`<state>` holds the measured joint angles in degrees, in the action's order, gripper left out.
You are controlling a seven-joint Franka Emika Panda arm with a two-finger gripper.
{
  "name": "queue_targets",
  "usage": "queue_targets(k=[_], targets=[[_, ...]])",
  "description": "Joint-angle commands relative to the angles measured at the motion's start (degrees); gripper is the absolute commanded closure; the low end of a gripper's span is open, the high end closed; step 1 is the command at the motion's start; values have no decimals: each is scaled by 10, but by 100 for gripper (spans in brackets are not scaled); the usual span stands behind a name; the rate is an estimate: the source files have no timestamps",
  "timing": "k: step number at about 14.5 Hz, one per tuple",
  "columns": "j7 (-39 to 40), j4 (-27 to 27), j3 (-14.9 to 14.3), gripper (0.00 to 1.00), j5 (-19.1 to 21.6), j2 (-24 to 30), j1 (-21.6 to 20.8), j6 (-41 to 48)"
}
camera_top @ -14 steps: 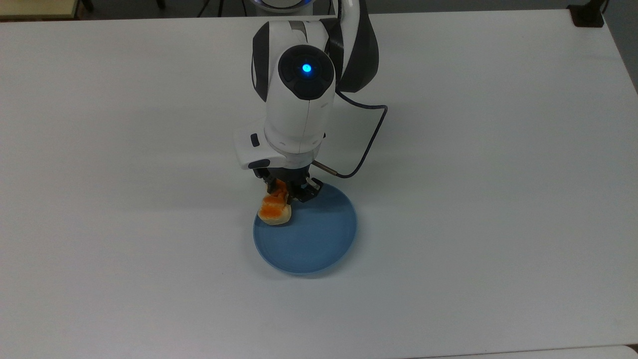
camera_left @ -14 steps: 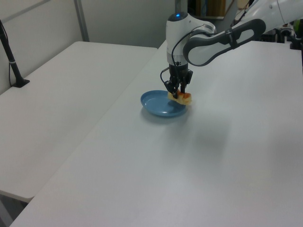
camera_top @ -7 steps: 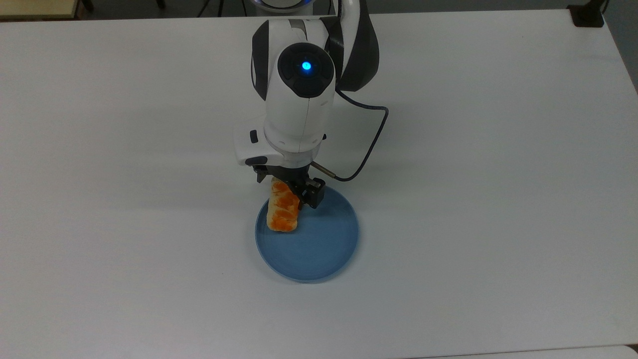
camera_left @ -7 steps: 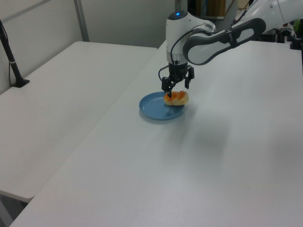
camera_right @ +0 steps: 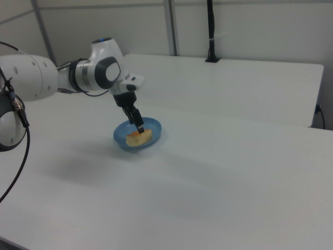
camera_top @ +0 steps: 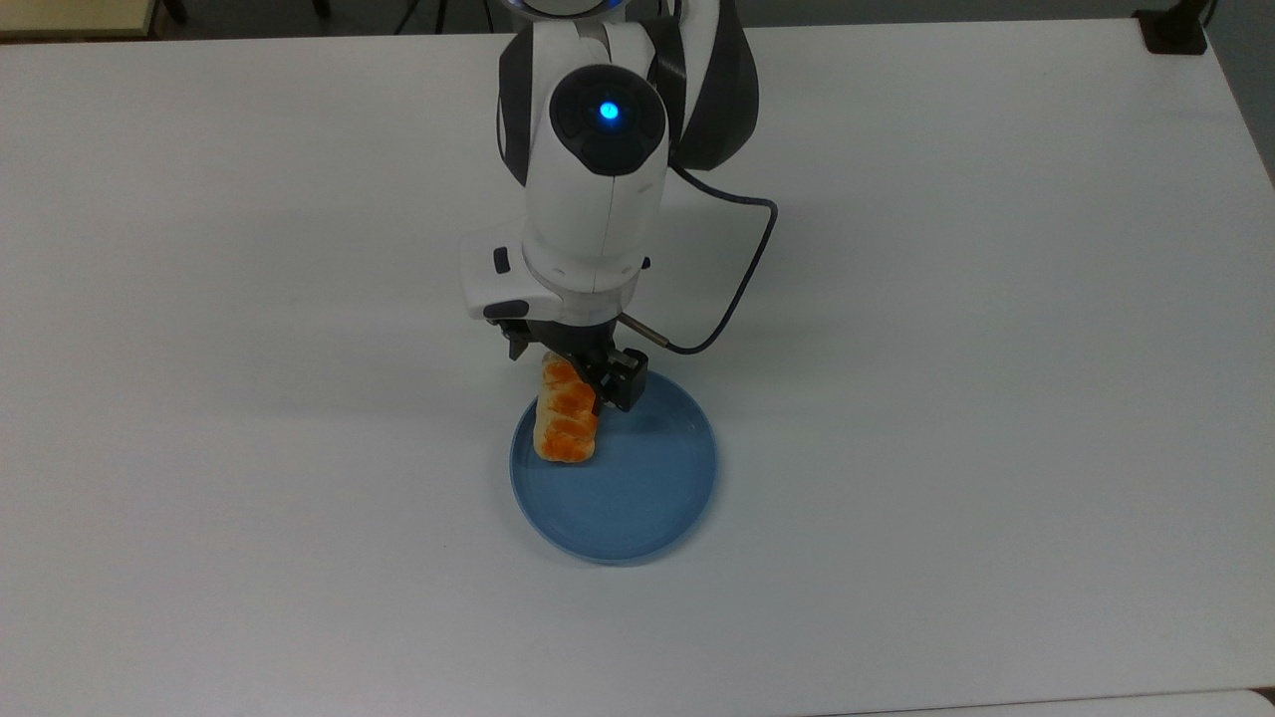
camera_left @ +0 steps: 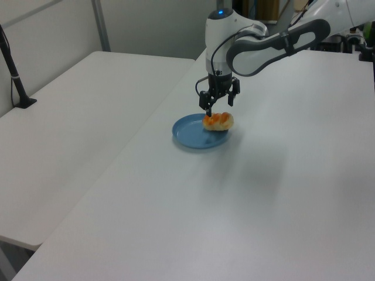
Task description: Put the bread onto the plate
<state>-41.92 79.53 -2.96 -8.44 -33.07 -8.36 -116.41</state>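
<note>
Braided orange-brown toy bread point(camera_top: 566, 423) released, now lying flat on round blue plastic plate point(camera_top: 647, 498); gripper point(camera_top: 573, 370) opened, lifted clear.

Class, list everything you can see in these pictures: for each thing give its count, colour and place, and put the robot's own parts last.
Bread: one, cream with orange-brown top, lying on the plate near the rim at the top view's left.
Plate: one, blue, on the table.
Table: one, white, under everything.
Second table: one, white, at the left view's left.
Black post: one, on the second table.
Arm: one, white and dark grey, over the table.
Gripper: one, black, open above the bread.
</note>
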Motion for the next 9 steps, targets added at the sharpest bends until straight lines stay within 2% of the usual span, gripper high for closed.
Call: queue_targets(k=[1,4,9], targets=[[6,4,-2,0,35,65,16,58],[51,9,-3,0,66,120,39,117],[178,32,-3,0,62,187,47,179]])
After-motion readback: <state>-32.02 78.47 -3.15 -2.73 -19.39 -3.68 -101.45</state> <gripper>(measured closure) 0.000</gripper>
